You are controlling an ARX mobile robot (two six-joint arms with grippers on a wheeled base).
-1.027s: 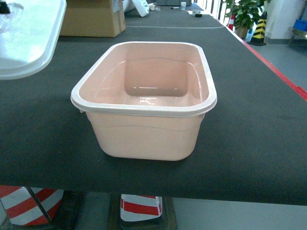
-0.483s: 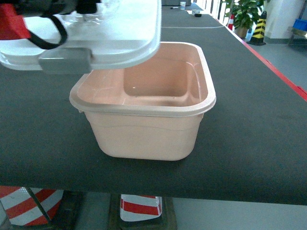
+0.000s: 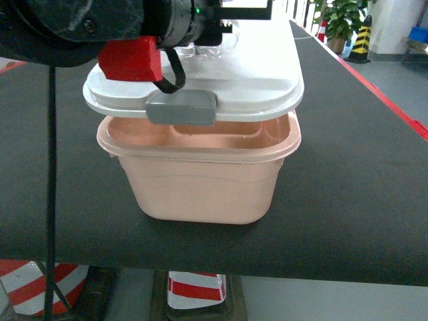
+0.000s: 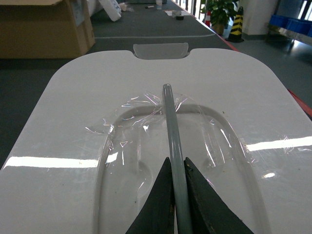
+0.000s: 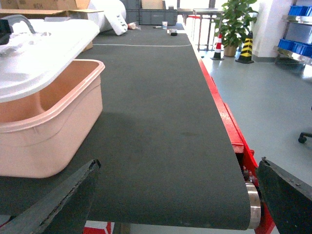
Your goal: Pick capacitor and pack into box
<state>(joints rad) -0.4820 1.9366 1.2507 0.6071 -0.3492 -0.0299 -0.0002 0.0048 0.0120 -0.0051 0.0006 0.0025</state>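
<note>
The white lid (image 3: 254, 80) is held just above the peach-pink box (image 3: 207, 180) on the dark worktop (image 3: 361, 187), with its grey latch (image 3: 182, 108) at the near edge and a gap left over the rim. The left end effector (image 4: 176, 204) is seen clenched on the lid's thin grey handle (image 4: 170, 122). The right end effector (image 5: 175, 204) is spread wide and released beside the box, and no capacitor can be made out.
</note>
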